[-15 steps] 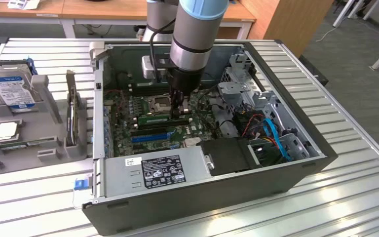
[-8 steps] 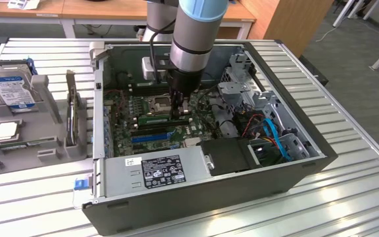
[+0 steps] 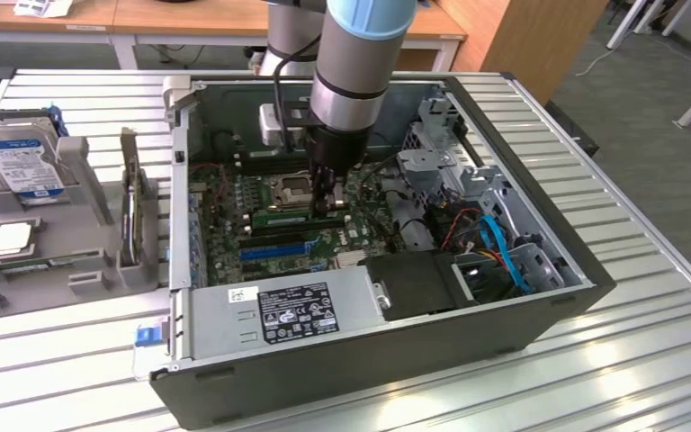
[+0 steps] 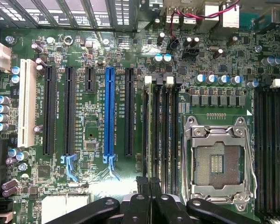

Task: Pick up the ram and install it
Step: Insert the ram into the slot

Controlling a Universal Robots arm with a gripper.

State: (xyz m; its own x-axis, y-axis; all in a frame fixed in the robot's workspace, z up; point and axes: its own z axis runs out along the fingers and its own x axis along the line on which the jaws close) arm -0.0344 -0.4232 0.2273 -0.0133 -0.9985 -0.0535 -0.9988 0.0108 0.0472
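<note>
The gripper (image 3: 328, 205) was low inside the case (image 3: 525, 324), just above the motherboard (image 4: 88, 191). Its jaws were nearly closed, and they seemed to pinch the ram (image 3: 283, 217) by one end of its upper edge. In the wrist view the ram (image 4: 152, 130) was seen edge-on as a thin strip. It ran from between the fingertips of the gripper (image 4: 148, 184) toward the white latches (image 4: 148, 80). It stood in or just over a memory slot, between the socket (image 4: 218, 161) and the blue slot (image 4: 109, 112). I could not tell whether it was fully seated.

To do this step well, I think the stick should be kept upright and exactly in line with the slot. The push should go straight down and evenly, so that no end goes in first. Because the grip was near one end, the far end could tilt up. The latches should also be open, but this was too small to judge.

The long axis of the ram lay parallel to the blue slot and to the other memory slots. In the exterior view it ran from left to right. The stick was on its edge, with the contact side pointing down to the board.
</note>
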